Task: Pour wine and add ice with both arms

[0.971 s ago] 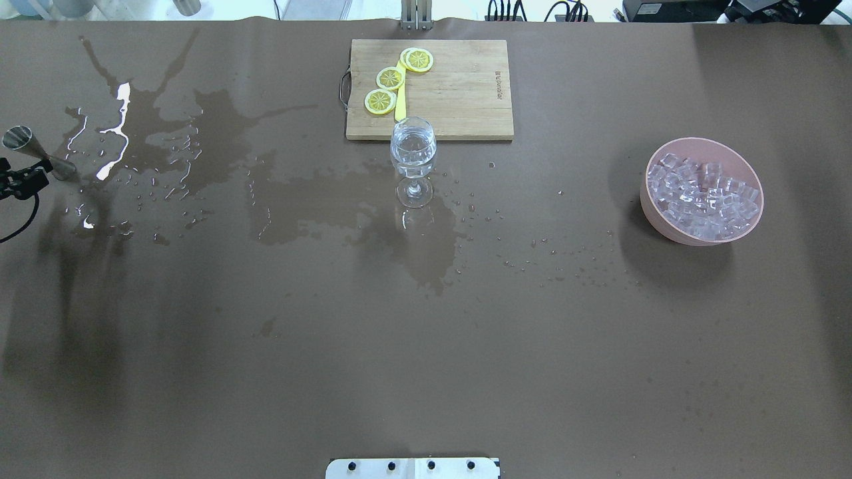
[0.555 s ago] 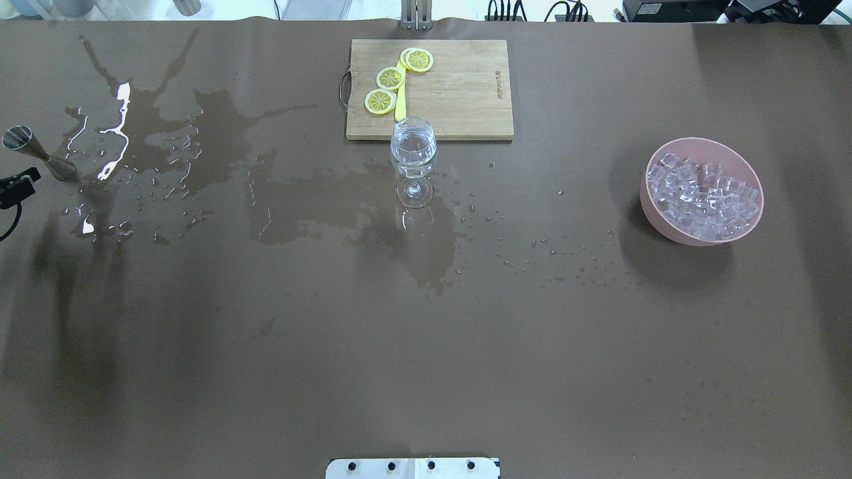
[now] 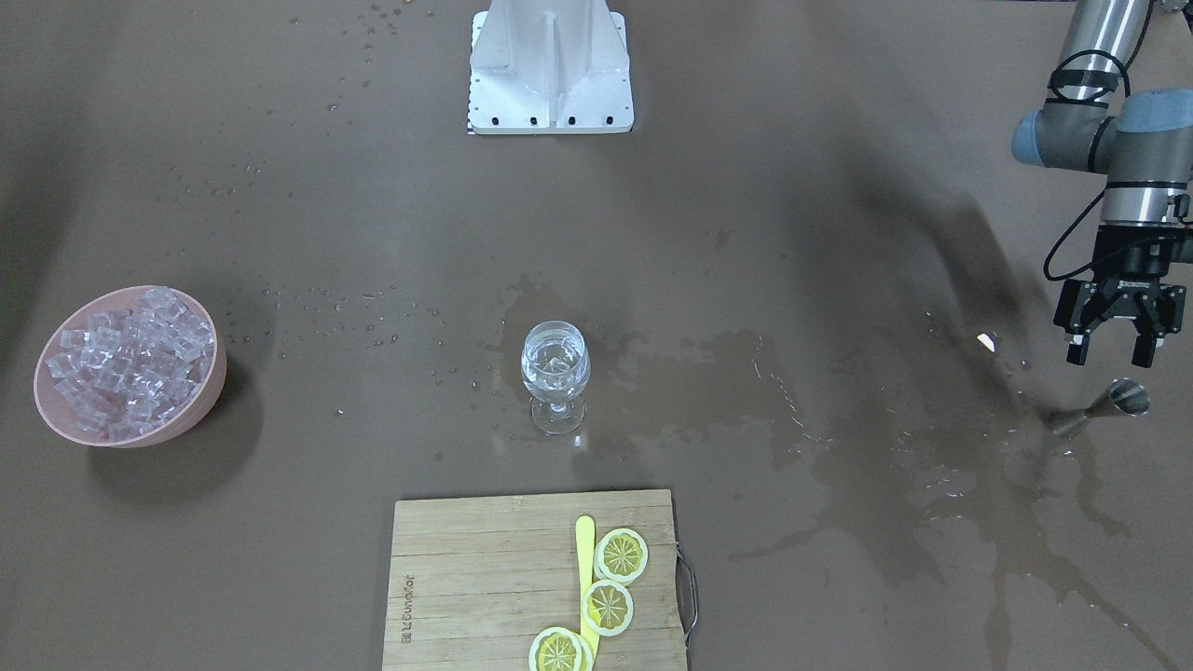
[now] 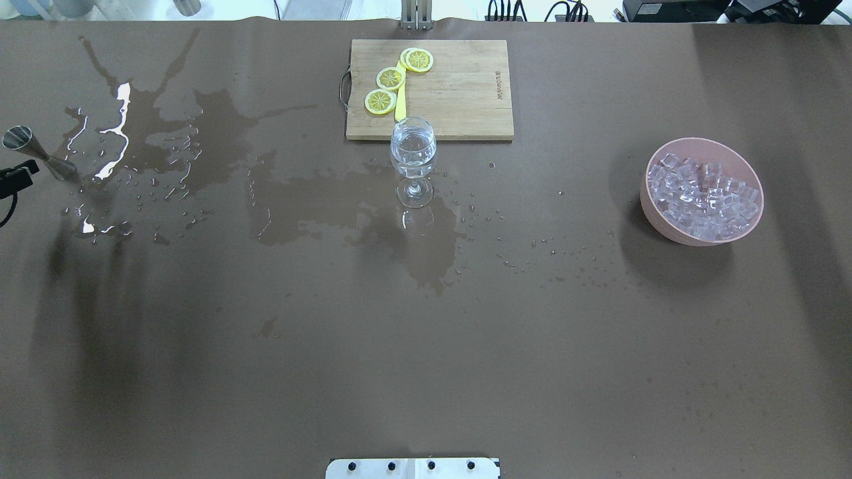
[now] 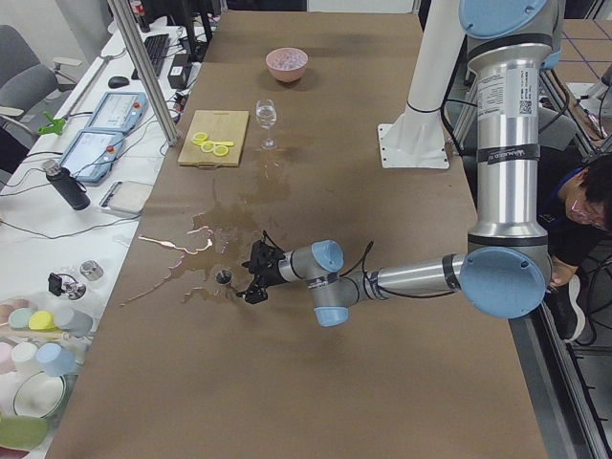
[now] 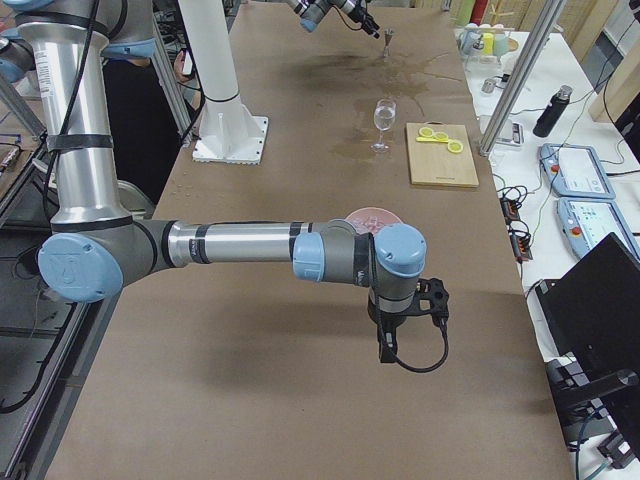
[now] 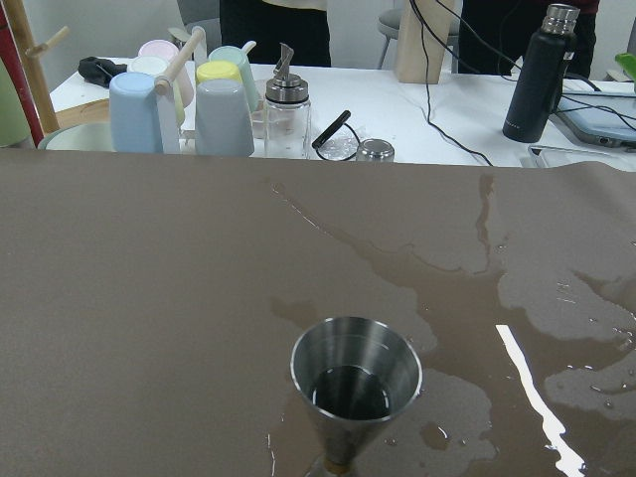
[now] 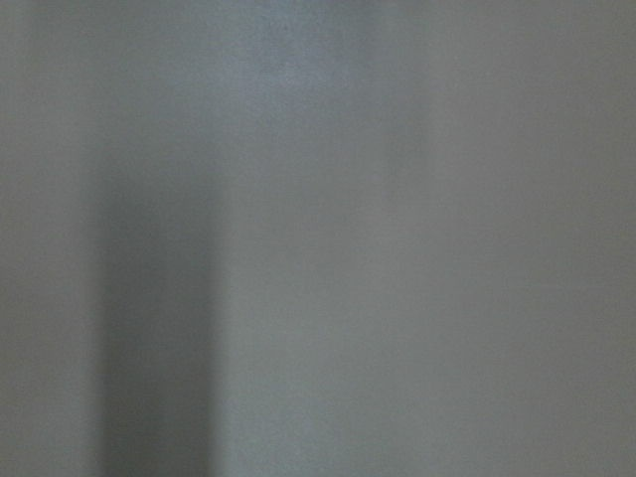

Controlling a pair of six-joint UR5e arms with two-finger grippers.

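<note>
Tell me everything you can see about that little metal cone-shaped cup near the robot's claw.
The metal cup is brushed steel: a cone, wide mouth up, narrowing to a waist above a flared foot. It stands upright on the brown table cover at the edge of a wet spill. A little clear liquid seems to lie inside. The open left gripper hangs close by, not touching it.
</note>
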